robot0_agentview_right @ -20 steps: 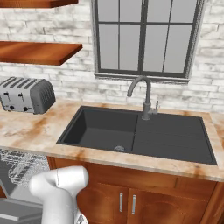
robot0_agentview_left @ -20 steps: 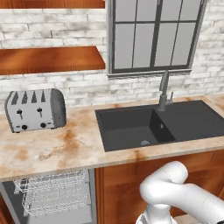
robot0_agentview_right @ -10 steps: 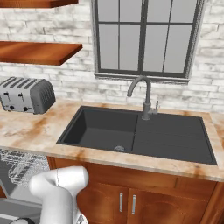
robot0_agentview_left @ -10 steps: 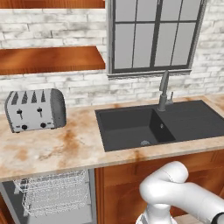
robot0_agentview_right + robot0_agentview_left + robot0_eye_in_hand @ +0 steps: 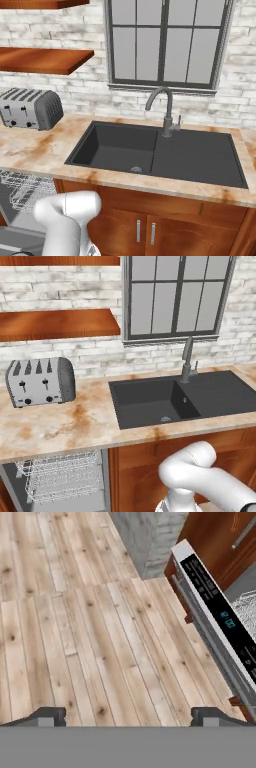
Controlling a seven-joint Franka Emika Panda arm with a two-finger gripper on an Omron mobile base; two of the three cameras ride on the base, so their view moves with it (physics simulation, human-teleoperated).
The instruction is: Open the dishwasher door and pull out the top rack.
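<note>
My gripper [image 5: 125,718] hangs spread wide over the floor with the grey metallic dishwasher door [image 5: 212,609] dropped open beside it, so I'd hook the light, stiff white wire top rack [image 5: 60,475] under the counter [image 5: 55,428] by its front rail.

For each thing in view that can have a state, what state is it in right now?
dishwasher door: open, folded down, control strip and bar handle facing the hand camera.
top rack: still pushed in under the counter, looks empty.
tool: open, fingertips wide apart, holding nothing, over the wooden floor.
cabinet doors: shut.
faucet: no water running.
sink: empty.
toaster: slots look empty.
</note>
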